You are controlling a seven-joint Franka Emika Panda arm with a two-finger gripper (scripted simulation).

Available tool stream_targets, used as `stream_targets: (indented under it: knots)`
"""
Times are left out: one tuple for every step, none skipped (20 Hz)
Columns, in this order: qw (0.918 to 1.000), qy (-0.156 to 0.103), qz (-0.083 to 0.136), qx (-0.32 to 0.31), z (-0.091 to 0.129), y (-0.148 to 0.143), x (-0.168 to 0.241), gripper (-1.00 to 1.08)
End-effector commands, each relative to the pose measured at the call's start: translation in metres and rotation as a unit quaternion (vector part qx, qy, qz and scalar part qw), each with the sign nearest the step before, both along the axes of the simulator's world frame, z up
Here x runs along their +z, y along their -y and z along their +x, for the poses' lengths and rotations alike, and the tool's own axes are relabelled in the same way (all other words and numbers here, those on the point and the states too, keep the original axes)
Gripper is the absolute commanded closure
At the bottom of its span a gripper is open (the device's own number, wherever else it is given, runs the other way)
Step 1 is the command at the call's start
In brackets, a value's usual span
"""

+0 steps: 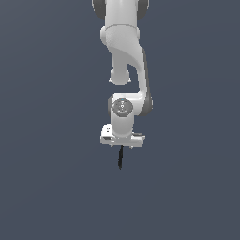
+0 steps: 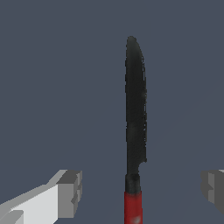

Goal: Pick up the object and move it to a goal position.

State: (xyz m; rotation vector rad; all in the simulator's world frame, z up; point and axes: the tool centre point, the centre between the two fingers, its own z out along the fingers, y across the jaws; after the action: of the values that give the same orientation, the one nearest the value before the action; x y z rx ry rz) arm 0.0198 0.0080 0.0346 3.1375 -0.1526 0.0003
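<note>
Between the wide-spread blocky grey fingers (image 2: 70, 192) of the gripper (image 2: 142, 190), a knife-shaped black object (image 2: 134, 109), red-handled.

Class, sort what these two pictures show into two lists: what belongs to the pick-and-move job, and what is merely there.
Belongs to the job:
- knife-shaped object, black with a red end
- gripper, fingers apart on either side of the object, not touching it

Merely there:
- plain grey surface; nothing else is lying about

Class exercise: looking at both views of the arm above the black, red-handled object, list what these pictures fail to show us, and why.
- Object: its red end runs off the wrist view's edge; in the exterior view the gripper hides it.
- Gripper fingers: cut by the wrist view's edges.
- Goal position: unmarked in either view.
- Arm base: beyond the exterior view's top.
</note>
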Motion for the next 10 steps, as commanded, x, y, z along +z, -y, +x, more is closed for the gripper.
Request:
stream_targets:
  knots:
    - [1.0000,0.000,0.000,0.000,-0.001,0.000,-0.013,-0.92]
    - [1.0000,0.000,0.000,-0.001,-0.001,0.000,-0.017,-0.92]
    - [1.0000,0.000,0.000,-0.001,-0.001,0.000,-0.020,-0.92]
    - [1.0000,0.000,0.000,-0.001,0.000,0.000,-0.023,-0.92]
    - [1.0000,0.000,0.000,-0.001,0.000,0.000,-0.025,-0.92]
    - [1.0000,0.000,0.000,-0.001,0.000,0.000,-0.026,-0.92]
    - [1.0000,0.000,0.000,-0.001,0.000,0.000,-0.027,-0.92]
    - [1.0000,0.000,0.000,-0.001,0.001,0.000,-0.027,-0.92]
    - [1.0000,0.000,0.000,-0.001,0.001,0.000,-0.027,1.08]
    - [1.0000,0.000,0.000,-0.001,0.001,0.000,-0.027,1.08]
